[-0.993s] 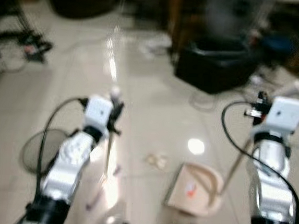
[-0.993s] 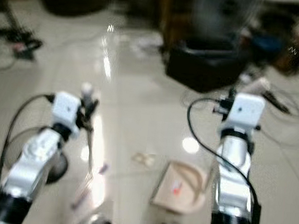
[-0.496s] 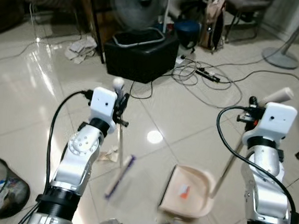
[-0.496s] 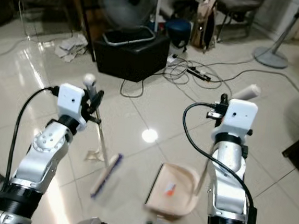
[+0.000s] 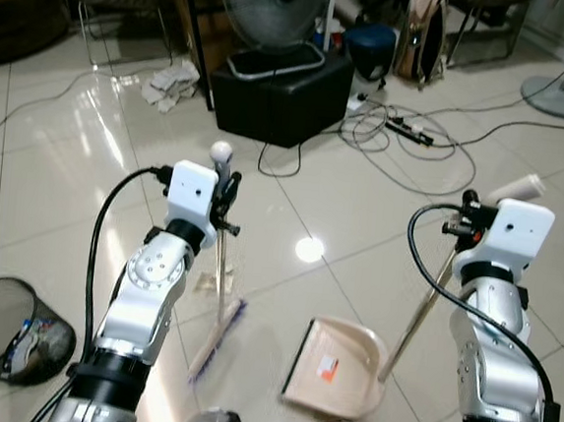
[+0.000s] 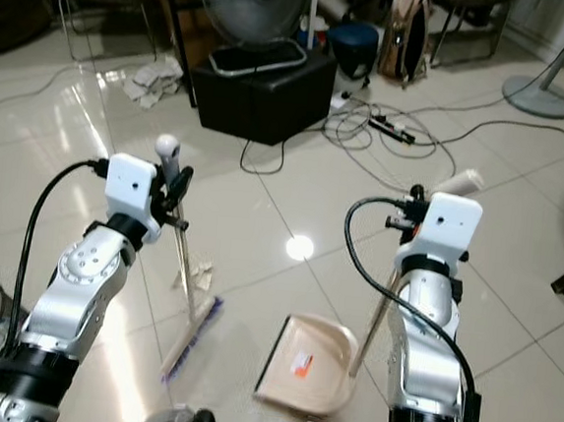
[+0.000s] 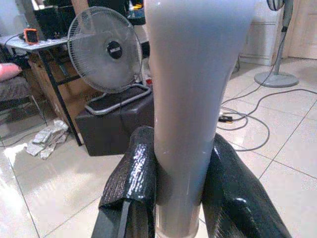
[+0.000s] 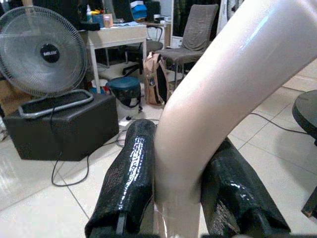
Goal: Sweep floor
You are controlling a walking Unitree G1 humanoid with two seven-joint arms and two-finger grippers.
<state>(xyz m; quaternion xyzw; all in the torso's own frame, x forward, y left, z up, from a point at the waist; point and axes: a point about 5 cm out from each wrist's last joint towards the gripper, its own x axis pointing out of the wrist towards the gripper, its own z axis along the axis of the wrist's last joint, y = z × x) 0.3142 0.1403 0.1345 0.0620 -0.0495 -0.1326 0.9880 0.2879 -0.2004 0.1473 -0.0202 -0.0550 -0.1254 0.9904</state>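
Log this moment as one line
left gripper: shut on broom | right gripper: shut on dustpan | paper scrap: unswept

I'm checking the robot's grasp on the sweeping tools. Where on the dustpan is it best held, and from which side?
Grip the dustpan by the top of its long handle, from the robot's side. The pan lies flat on the floor and the handle slants up to the right gripper, which is shut on its grip end, as the left gripper is on the broom.

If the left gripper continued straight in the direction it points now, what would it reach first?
Probably the black box under the fan. The left gripper, shut on the broom handle, faces it across open tile floor; depth is uncertain.
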